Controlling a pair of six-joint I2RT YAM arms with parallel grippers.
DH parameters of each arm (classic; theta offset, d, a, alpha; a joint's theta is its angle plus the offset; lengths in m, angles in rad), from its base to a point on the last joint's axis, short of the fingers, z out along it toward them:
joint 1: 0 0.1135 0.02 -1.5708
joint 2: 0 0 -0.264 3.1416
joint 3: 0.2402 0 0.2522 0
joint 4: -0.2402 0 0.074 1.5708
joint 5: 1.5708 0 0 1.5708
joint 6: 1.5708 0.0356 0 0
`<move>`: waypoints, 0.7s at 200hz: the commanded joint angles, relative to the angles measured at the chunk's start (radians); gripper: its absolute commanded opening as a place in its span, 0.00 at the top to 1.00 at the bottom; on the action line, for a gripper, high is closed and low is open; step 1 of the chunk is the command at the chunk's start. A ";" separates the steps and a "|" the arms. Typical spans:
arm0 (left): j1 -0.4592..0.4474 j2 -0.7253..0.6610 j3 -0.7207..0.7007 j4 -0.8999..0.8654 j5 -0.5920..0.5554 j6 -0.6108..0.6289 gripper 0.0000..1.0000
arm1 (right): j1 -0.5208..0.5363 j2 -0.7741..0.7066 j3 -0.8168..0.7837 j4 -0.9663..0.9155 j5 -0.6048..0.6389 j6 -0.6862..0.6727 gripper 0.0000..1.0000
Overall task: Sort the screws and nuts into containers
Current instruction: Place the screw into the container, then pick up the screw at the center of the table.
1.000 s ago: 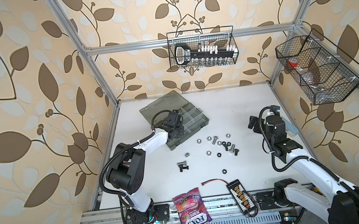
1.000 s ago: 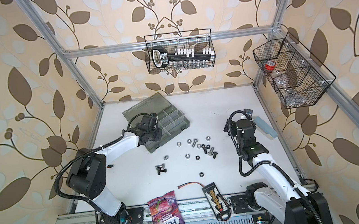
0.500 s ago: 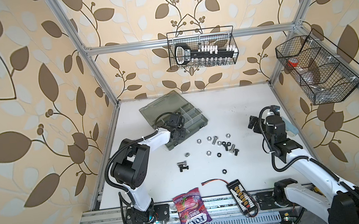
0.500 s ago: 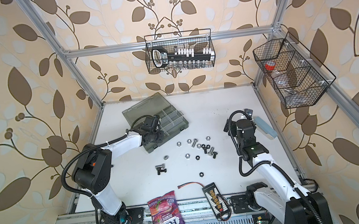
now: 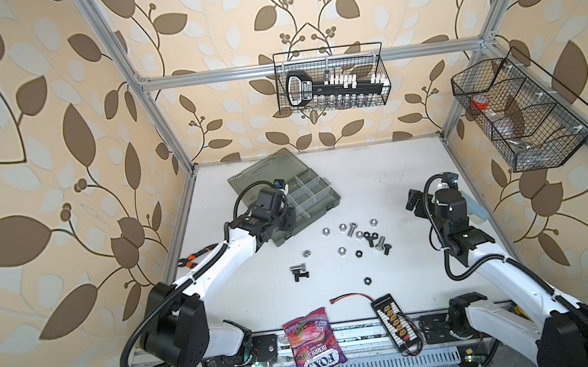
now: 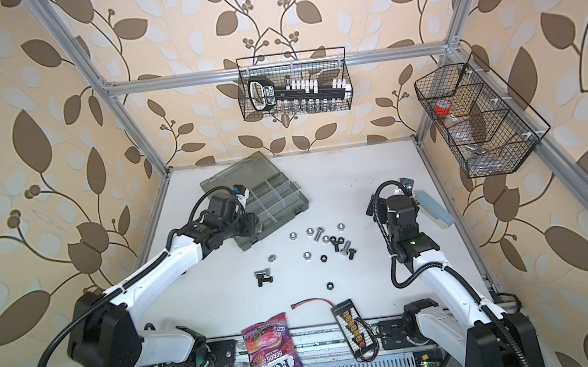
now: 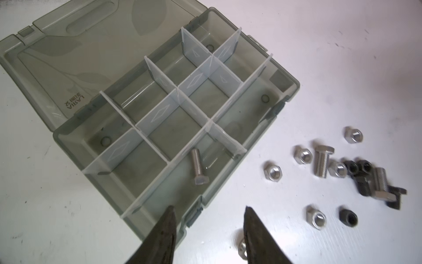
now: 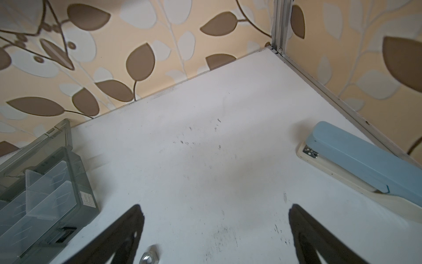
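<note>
Silver and lying flat, one screw (image 7: 198, 166) rests in the open case (image 7: 91, 57), in the compartment (image 7: 171, 194) along the front wall by a latch. Its long axis runs aslant across that compartment: the hex head is nearer the front wall, and the threaded end points in toward the long divider (image 7: 148, 186). It touches neither.

The left gripper (image 7: 209, 209) hangs over the front wall, jaws about half apart with nothing between them; the screw lies clear of both tips. The right gripper (image 8: 215, 208) is spread wide and empty above bare table, well apart from the case.

More screws (image 5: 352, 230) and nuts (image 5: 325, 231), silver and black, lie loose on the table just beside the case. The screws are on their sides, pointing different ways. Three of them, one silver and two black, lie together away from the cluster, two with axes about parallel.

The table (image 5: 380, 173) is white, flat and scuffed with dark marks. A blue stapler (image 8: 365, 164) lies along its right edge. A sweet bag (image 5: 313, 344) sits at the near edge. Aluminium rails (image 5: 307, 62) frame the cell, beige wallpaper (image 5: 48, 147) with brown leaves covers the walls, and two black wire baskets (image 5: 329, 79) hang on them.
</note>
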 commanded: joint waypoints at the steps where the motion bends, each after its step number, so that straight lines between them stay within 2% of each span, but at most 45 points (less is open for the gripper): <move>1: -0.037 -0.062 -0.071 -0.104 0.025 0.017 0.49 | 0.003 0.015 0.008 0.005 0.004 0.009 0.01; 20: -0.061 -0.099 -0.126 -0.142 -0.017 -0.025 0.42 | 0.004 0.019 0.010 0.003 0.001 0.007 0.00; 70: -0.111 -0.138 -0.206 -0.159 -0.018 -0.203 0.27 | 0.004 0.004 0.008 -0.005 -0.001 0.007 0.00; 95: -0.136 -0.131 -0.225 -0.199 -0.031 -0.304 0.26 | 0.003 -0.012 0.004 -0.013 0.009 0.004 0.00; 140: -0.207 -0.073 -0.210 -0.261 -0.089 -0.351 0.26 | 0.003 -0.017 0.002 -0.011 0.010 0.004 0.00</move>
